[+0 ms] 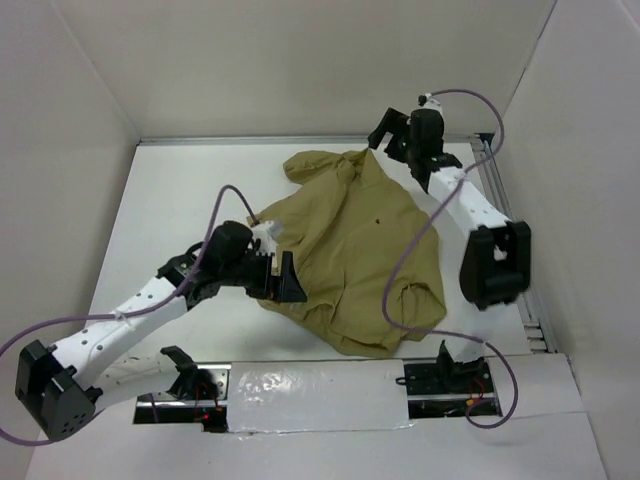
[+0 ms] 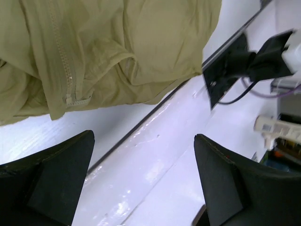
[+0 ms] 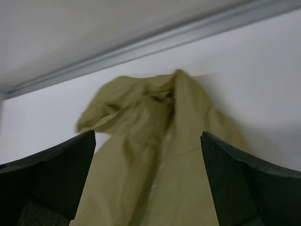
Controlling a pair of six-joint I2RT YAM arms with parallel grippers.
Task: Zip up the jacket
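flanking jacket [image 1: 350, 240], left claw [image 1: 283, 280], right claw [image 1: 386, 136], both agape

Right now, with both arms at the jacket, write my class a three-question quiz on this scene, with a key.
1. True or false: the left gripper is shut on the khaki jacket.
2. The right gripper is at which part of the jacket? A. the far end B. the near edge C. the middle
3. Which fastener shows in the left wrist view?
Key: 1 false, it is open and holds nothing. 2 A. 3 the zipper.
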